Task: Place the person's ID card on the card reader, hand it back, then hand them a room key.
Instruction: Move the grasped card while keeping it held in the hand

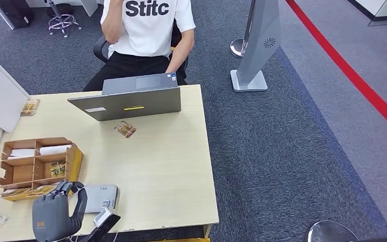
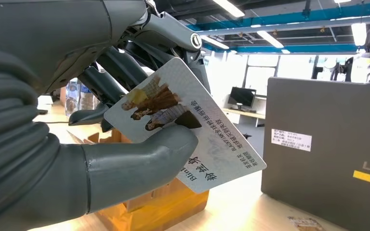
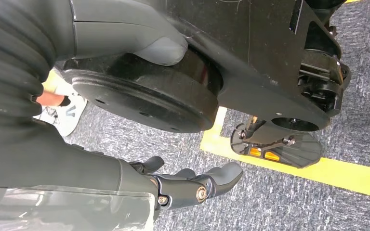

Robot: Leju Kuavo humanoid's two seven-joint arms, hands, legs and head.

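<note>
Desk (image 1: pixel 171 171): pale wood, on grey carpet.
Person (image 1: pixel 148 30): seated at far side, white printed T-shirt, behind an open grey laptop (image 1: pixel 131 103).
Organizer (image 1: pixel 38 166): cardboard tray w/ compartments, near-left of desk, cards inside.
Card reader (image 1: pixel 100 196): small grey box just right of left hand.
Left hand (image 1: pixel 55 214): raised at near edge, thumb and fingers clamped on ID card (image 2: pixel 188 120), held tilted above desk.
Right hand (image 3: pixel 192 185): hangs over carpet, fingers apart, holding nothing.
Loose card (image 1: pixel 125 129): lies near laptop.
</note>
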